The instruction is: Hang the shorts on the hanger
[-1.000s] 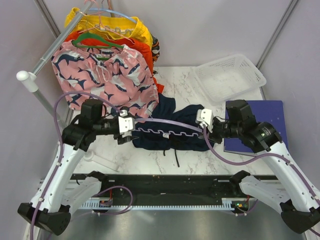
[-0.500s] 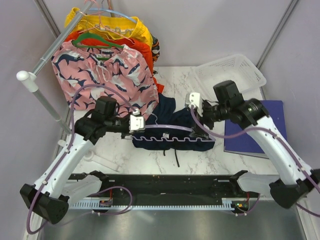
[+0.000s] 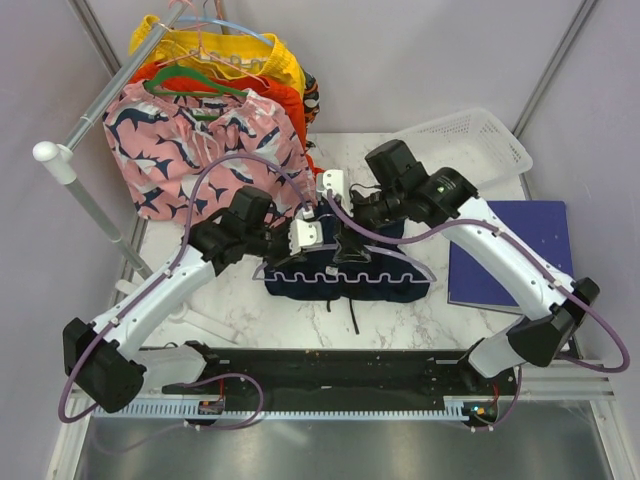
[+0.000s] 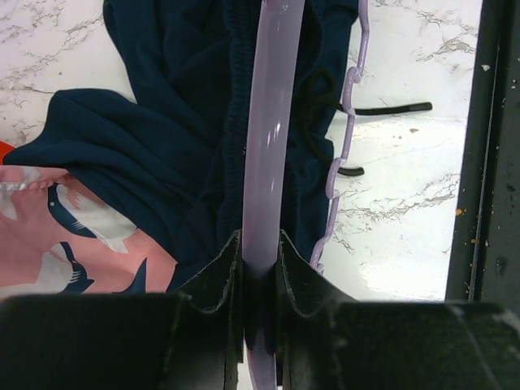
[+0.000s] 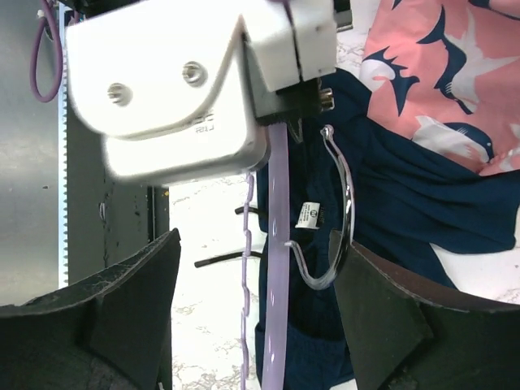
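Note:
The dark navy shorts (image 3: 340, 290) lie flat on the marble table, drawstring (image 3: 354, 318) trailing toward me. The pale hanger (image 3: 405, 272) rests over their waistband. My left gripper (image 3: 322, 245) is shut on the hanger's upper bar just left of the hook; in the left wrist view the bar (image 4: 266, 122) runs straight between the fingers of this gripper (image 4: 262, 252), over the shorts (image 4: 179, 138). My right gripper (image 3: 350, 243) stands open at the hanger's middle. In the right wrist view that gripper (image 5: 256, 317) straddles the bar (image 5: 276, 284) and silver hook (image 5: 345, 219), above the shorts' white label (image 5: 309, 215).
A rack pole (image 3: 95, 215) at the left carries pink shark-print shorts (image 3: 210, 150), with orange and yellow ones behind on other hangers. A white mesh basket (image 3: 460, 150) stands back right and a dark blue pad (image 3: 515, 250) lies to the right. The pink fabric (image 5: 443, 65) hangs close to the grippers.
The right gripper let go of the hanger's right end, opened and swung left to the hook. The left gripper slid from the left end toward the middle and shut on the bar.

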